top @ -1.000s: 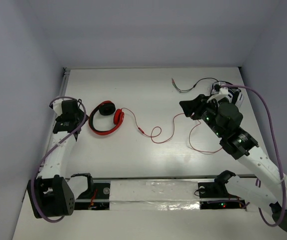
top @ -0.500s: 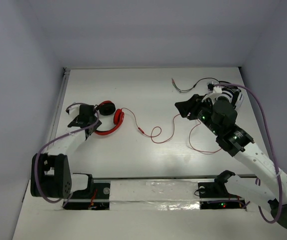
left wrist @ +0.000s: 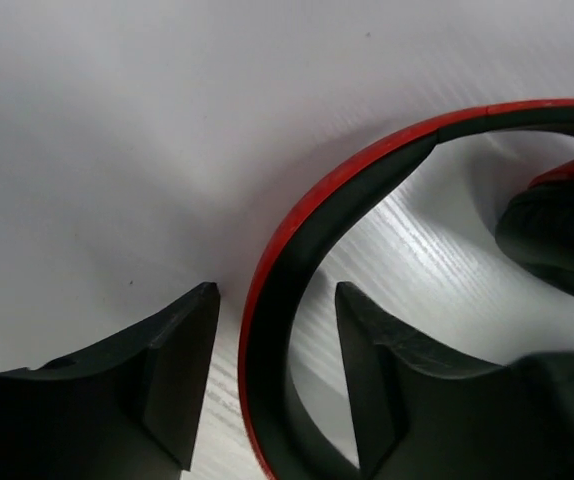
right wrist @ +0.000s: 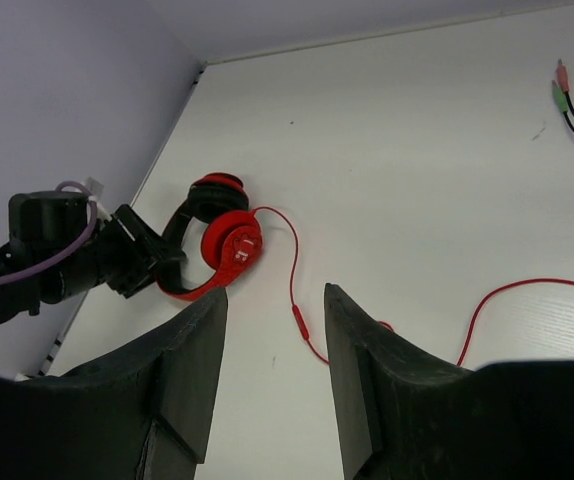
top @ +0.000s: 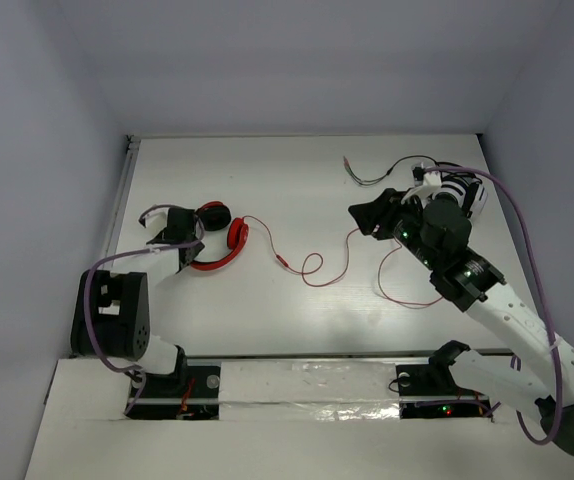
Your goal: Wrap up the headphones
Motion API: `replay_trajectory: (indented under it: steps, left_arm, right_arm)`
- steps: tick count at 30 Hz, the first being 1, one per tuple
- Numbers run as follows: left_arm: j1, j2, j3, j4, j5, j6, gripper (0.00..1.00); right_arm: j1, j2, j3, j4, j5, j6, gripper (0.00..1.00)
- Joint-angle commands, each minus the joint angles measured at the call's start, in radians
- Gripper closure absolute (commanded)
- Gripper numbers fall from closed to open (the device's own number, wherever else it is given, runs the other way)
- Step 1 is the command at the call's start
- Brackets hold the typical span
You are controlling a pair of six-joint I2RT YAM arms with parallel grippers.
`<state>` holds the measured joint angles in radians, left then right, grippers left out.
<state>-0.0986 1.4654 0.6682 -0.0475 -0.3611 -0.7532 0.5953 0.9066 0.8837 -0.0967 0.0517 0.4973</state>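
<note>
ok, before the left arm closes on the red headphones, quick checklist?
1. Is the headband between the fingers of the left gripper? Ok, it is straddled.
2. Do the fingers grip it? Not ok, there is a gap on each side.
3. Is the right gripper open and empty? Ok.
4. Is the red cable clear of the dark cable? Ok, they lie apart.
5. Is the red cable's far end in sight? Cannot tell, it runs under the right arm.
</note>
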Motion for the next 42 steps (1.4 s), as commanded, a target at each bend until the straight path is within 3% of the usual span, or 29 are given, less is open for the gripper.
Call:
replay_trajectory:
  steps: [1, 2, 6, 9, 10, 11, 12, 16, 19, 25, 30, 33, 34, 35, 37, 42]
  left_arm:
    - [-0.016, 0.062, 0.004, 0.034, 0.028, -0.015, 0.55]
    - [-0.03, 0.073, 0.005, 0.038, 0.027, -0.012, 0.58]
    - [-0.039, 0.111, 0.028, 0.017, -0.002, 0.002, 1.0]
    - [-0.05, 0.044, 0.044, 0.012, 0.046, 0.038, 1.0]
    - [-0.062, 0.012, 0.071, -0.001, 0.06, 0.054, 1.0]
    - [-0.072, -0.022, 0.089, -0.015, 0.08, 0.07, 1.0]
    - [-0.087, -0.093, 0.115, -0.031, 0.091, 0.089, 1.0]
    - [-0.096, -0.192, 0.356, -0.168, 0.172, 0.21, 1.0]
    - [-0.096, -0.18, 0.572, -0.267, 0.276, 0.285, 1.0]
    - [-0.096, -0.108, 0.929, -0.377, 0.425, 0.362, 1.0]
    - [-0.105, -0.037, 1.094, -0.416, 0.551, 0.391, 1.0]
    - [-0.105, 0.01, 1.182, -0.454, 0.593, 0.414, 1.0]
    - [-0.105, 0.021, 1.197, -0.459, 0.6, 0.423, 1.0]
    - [-0.105, 0.023, 1.202, -0.459, 0.611, 0.425, 1.0]
    - [-0.105, 0.027, 1.211, -0.453, 0.634, 0.423, 1.0]
    - [-0.105, 0.029, 1.245, -0.453, 0.694, 0.416, 1.0]
  right_arm:
    - [0.0, -0.009, -0.002, 0.057, 0.014, -0.013, 0.5]
    - [0.0, -0.011, -0.003, 0.057, 0.017, -0.013, 0.5]
    - [0.0, -0.021, -0.009, 0.064, 0.036, -0.013, 0.5]
    - [0.0, -0.035, -0.014, 0.066, 0.053, -0.014, 0.59]
    - [0.0, -0.041, -0.018, 0.075, 0.05, -0.017, 0.84]
    - [0.0, -0.064, -0.023, 0.084, 0.036, -0.031, 0.96]
    - [0.0, -0.08, -0.032, 0.097, 0.01, -0.042, 1.0]
    - [0.0, -0.141, -0.065, 0.205, -0.218, -0.078, 1.0]
    - [0.0, -0.141, -0.052, 0.213, -0.291, -0.094, 1.0]
    - [0.0, -0.137, -0.049, 0.225, -0.271, -0.114, 1.0]
    - [0.0, -0.069, -0.029, 0.2, -0.277, -0.169, 1.0]
    - [0.0, -0.046, -0.04, 0.228, -0.263, -0.177, 0.62]
    - [0.0, -0.035, -0.051, 0.242, -0.268, -0.18, 0.36]
    - [0.0, -0.019, -0.051, 0.27, -0.274, -0.186, 0.26]
    - [0.0, 0.07, -0.039, 0.273, -0.28, -0.2, 0.17]
    - [0.0, 0.208, -0.066, 0.362, -0.236, -0.207, 0.12]
